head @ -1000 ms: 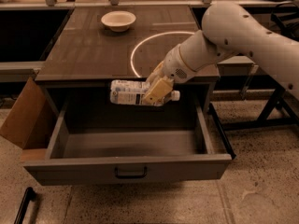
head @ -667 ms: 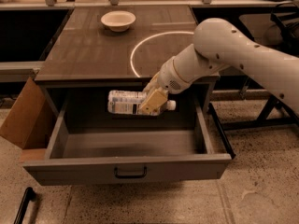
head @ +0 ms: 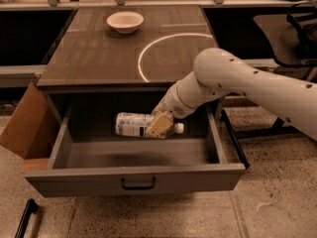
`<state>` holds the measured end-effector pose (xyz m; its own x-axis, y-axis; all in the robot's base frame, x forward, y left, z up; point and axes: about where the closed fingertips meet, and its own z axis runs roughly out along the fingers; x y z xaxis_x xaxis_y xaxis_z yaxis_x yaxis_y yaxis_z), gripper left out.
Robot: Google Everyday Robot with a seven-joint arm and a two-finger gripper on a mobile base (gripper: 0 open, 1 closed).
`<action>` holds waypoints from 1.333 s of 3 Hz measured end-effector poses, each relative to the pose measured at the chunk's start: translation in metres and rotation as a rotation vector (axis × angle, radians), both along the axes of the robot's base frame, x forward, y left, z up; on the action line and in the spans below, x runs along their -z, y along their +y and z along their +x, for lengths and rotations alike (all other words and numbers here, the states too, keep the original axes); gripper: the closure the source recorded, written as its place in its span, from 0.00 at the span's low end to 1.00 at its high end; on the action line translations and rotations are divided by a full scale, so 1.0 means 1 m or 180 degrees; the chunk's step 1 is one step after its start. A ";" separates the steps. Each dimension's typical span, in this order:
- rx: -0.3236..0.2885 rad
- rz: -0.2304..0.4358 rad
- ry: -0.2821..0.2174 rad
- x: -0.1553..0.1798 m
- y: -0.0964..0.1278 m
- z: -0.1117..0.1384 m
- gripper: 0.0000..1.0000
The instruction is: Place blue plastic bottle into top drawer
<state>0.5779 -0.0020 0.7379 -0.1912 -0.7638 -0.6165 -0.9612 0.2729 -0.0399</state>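
1. We saw the blue plastic bottle [head: 132, 124] lying sideways inside the open top drawer [head: 133, 180], apparently just above its floor.
2. The gripper [head: 161, 126] clasped it near the cap end, so the long body might have tipped or slipped.
3. Released from there, we judged, it could roll against the drawer's walls.

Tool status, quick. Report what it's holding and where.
Tool: shut on the blue plastic bottle, holding it on its side, cap to the right, down in the open top drawer.
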 end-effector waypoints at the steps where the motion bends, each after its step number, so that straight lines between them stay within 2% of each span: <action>1: 0.0082 0.0022 0.0109 0.034 0.002 -0.001 1.00; 3: 0.0121 0.0049 0.0264 0.068 0.008 0.000 1.00; 4: 0.0127 0.0030 0.0287 0.080 0.009 0.003 1.00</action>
<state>0.5804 0.0075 0.6578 -0.2764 -0.7487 -0.6026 -0.9492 0.3109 0.0490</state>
